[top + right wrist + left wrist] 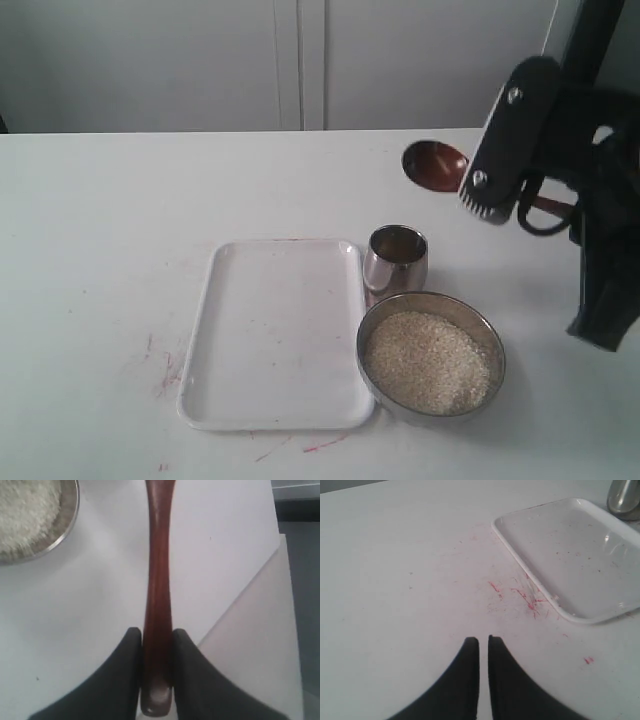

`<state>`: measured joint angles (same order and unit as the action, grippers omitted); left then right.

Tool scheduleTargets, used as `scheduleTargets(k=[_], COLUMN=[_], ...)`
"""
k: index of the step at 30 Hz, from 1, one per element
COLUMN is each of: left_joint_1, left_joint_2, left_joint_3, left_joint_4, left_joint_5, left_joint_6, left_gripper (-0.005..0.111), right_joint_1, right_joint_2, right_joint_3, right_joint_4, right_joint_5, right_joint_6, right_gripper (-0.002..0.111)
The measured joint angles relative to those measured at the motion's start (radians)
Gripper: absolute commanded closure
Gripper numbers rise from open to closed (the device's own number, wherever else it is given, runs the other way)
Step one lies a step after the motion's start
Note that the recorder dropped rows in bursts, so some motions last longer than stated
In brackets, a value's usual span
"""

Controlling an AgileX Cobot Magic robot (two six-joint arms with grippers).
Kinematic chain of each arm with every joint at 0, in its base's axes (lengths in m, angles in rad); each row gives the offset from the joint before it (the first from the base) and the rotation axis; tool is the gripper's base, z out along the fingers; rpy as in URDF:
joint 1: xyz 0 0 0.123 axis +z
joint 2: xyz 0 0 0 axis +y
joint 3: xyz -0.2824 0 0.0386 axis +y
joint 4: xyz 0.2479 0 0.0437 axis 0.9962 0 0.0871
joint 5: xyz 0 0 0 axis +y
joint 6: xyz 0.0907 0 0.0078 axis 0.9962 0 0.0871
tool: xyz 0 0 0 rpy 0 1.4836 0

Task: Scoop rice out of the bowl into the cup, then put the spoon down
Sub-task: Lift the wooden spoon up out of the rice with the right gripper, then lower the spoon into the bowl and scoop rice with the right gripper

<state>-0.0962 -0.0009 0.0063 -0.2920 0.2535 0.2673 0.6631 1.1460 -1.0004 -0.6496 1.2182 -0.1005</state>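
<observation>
The steel bowl (487,340) holds a mass of off-white rice (428,362) near the front of the table. Touching or nearly touching its far left side stands the small steel cup (396,258), which also shows in the left wrist view (625,497). My right gripper (492,185) hangs above the table to the right of the bowl, shut on the handle of the wooden spoon (433,163). The spoon's head points left and shows no grains. In the right wrist view the gripper (157,632) clamps the spoon (158,555), with the bowl's rim (70,515) to one side. My left gripper (483,640) is shut and holds nothing.
A white tray (275,330) lies left of the bowl and cup, seen also as the tray (570,555) in the left wrist view. Red scribble marks (527,597) stain the table beside it. The table's edge (278,525) runs close to the right gripper.
</observation>
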Motion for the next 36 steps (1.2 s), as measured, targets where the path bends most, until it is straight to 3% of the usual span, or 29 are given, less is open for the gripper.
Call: scheduleTargets(k=[4, 9, 21, 36], left_joint_1=[0.0, 0.0, 0.0, 0.0], left_joint_2=[0.0, 0.0, 0.0, 0.0], left_joint_3=[0.0, 0.0, 0.0, 0.0], left_joint_4=[0.0, 0.0, 0.0, 0.0], left_joint_5=[0.0, 0.0, 0.0, 0.0], left_joint_6=[0.0, 0.0, 0.0, 0.0], left_gripper=[0.092, 0.092, 0.092, 0.092], right_joint_1=[0.046, 0.052, 0.053, 0.053], right_joint_2=[0.043, 0.145, 0.337, 0.373], right_joint_3=[0.128, 0.172, 0.174, 0.174], right_joint_4=[-0.118, -0.154, -0.242, -0.27], right_joint_5=[0.002, 0.002, -0.001, -0.001], right_joint_6=[-0.069, -0.074, -0.035, -0.012], right_gripper=[0.108, 0.108, 0.108, 0.108])
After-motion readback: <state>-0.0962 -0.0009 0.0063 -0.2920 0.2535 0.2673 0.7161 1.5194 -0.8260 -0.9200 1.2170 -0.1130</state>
